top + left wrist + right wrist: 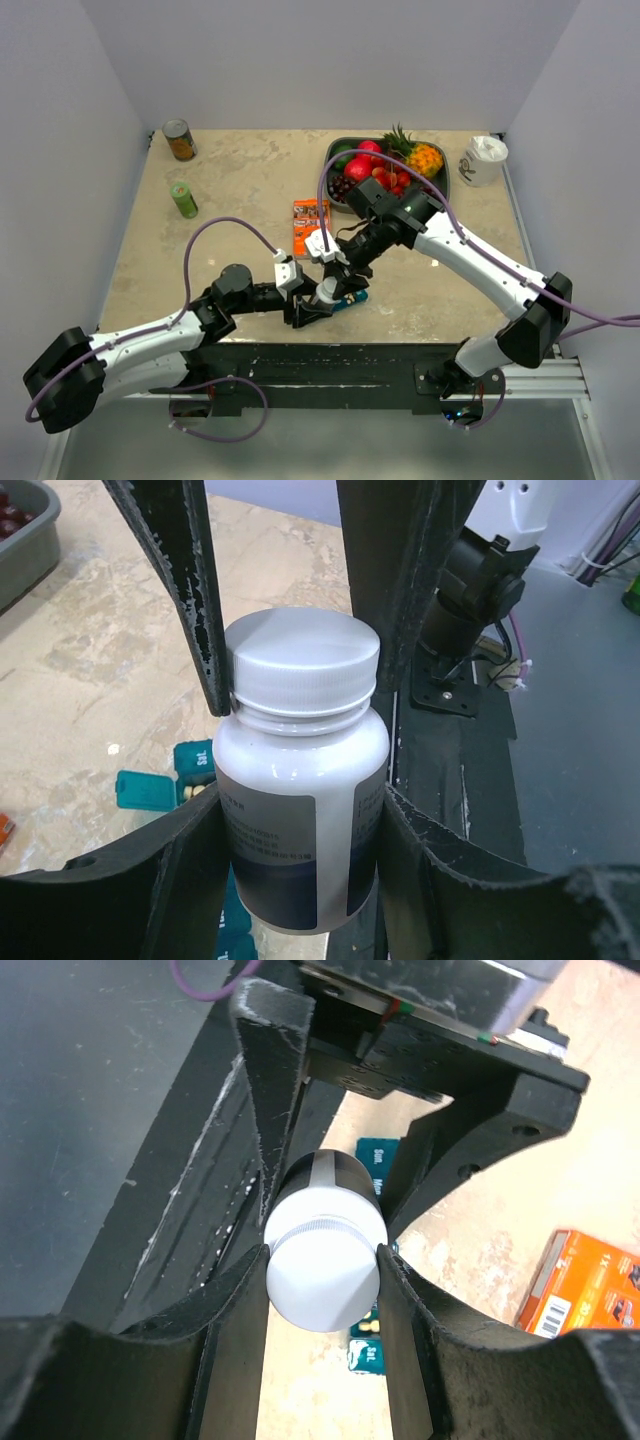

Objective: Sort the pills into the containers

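Left gripper (305, 825) was clamped on the white pill bottle (300, 770), right gripper (320, 1260) pinched its cap (300, 660) (both at once!), and the teal pill organiser (365, 1348) lay on the table (250, 180) just beneath.

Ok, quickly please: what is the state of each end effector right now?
Left end effector: closed on the body of the white bottle.
Right end effector: closed on the bottle's cap.
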`<state>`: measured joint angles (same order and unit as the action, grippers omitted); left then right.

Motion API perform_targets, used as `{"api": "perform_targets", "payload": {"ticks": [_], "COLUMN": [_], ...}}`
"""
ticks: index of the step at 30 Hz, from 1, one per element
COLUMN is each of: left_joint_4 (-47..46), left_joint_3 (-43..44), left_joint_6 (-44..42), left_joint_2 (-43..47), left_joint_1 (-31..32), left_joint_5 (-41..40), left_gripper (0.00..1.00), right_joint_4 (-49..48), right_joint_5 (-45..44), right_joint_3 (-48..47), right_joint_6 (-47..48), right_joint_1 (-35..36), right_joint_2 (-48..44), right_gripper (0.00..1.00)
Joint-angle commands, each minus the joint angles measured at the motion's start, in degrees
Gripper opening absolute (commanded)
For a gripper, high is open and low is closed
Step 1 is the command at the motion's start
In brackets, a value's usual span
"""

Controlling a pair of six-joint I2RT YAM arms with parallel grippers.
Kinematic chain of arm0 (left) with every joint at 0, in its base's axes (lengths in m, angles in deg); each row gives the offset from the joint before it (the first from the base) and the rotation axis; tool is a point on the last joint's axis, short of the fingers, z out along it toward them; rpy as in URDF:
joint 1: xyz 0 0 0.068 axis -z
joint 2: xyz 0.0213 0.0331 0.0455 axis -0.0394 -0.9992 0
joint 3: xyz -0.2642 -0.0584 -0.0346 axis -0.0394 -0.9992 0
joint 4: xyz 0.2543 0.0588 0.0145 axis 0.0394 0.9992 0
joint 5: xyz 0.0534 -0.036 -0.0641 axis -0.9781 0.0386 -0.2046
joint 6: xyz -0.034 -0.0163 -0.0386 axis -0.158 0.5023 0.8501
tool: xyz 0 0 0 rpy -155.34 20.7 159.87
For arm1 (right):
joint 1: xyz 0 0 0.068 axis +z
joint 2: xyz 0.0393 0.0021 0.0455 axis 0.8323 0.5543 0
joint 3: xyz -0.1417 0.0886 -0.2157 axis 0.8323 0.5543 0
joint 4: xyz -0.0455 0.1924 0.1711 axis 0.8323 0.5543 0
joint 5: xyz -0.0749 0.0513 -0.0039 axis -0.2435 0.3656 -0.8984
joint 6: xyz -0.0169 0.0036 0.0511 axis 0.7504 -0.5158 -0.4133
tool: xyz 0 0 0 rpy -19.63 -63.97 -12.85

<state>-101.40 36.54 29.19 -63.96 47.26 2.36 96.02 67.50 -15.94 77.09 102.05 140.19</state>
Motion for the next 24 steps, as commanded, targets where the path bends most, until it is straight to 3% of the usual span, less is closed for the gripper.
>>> {"api": "perform_targets", "payload": {"ticks": [1,11,16,20,24], "left_joint_4": [-8.2,-15.5,-12.7,-10.0,-9.0], "left_joint_3": [3.0,-0.2,-0.3,0.0,-0.3], "left_joint_6": [0.7,3.9,1.7,0.0,-0.7], "left_joint_2": [3.7,4.7,5.9,5.5,4.1], "left_joint_1": [-0.4,-0.4,-0.4,-0.4,-0.4], "left_joint_5": [-4.6,-8.1,-12.4,-15.9,-15.4], "left_gripper": [0.0,0.0,0.0,0.0,0.0], "right_joint_4": [-4.2,-10.0,-14.4,-17.5,-17.2], "right_joint_5": [-2.0,3.0,-0.9,-5.8,-3.9], "right_joint_3": [2.8,5.0,5.8,6.8,5.8], "right_joint_6": [-7.3,-18.2,-27.9,-33.5,-33.8], "right_joint_1": [0.8,0.7,0.7,0.7,0.1], "right_joint_2": [-1.2,0.3,1.3,1.3,1.3], "right_gripper": [0.43,0.44,0.45,0.52,0.63]}}
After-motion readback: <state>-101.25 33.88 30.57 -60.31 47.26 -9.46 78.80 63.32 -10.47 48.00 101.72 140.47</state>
